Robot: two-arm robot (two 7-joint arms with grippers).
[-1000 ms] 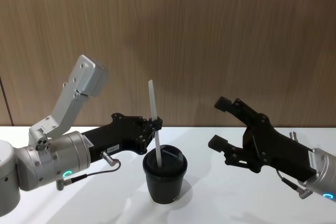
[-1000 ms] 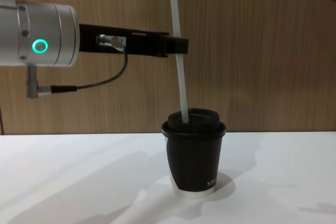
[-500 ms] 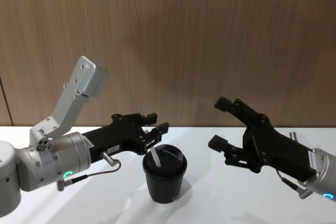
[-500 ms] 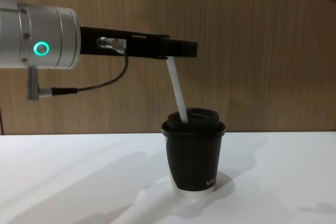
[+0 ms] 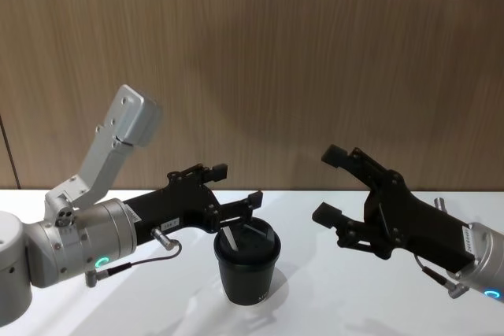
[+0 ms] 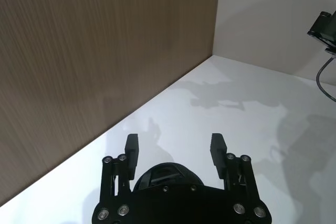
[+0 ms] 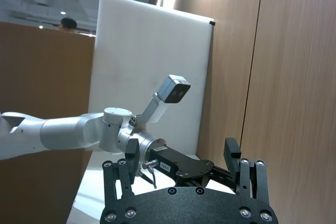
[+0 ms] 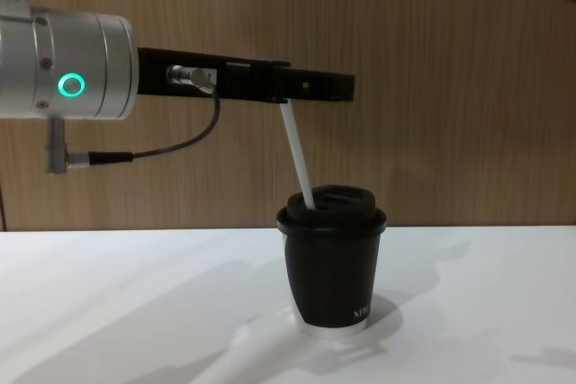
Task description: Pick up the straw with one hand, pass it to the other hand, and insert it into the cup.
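We count one cup (image 8: 330, 263), one straw (image 8: 297, 157) and two grippers. The cup stands on the white table (image 8: 135, 303) w/ its lid on; the straw is in it, leaning left. The left gripper (image 5: 238, 189) hovers just above the lid – fingers spread, holding nothing. The right gripper (image 5: 332, 182) is well apart on the right, also released – nothing betw. its fingers.

A plain white table (image 8: 108, 312) carried the things, its far edge meeting a wood-grain wall (image 5: 315, 53). Directly on it stood the black lidded cup (image 8: 331, 267), upright on its pale bottom rim, apparently near the table's middle.
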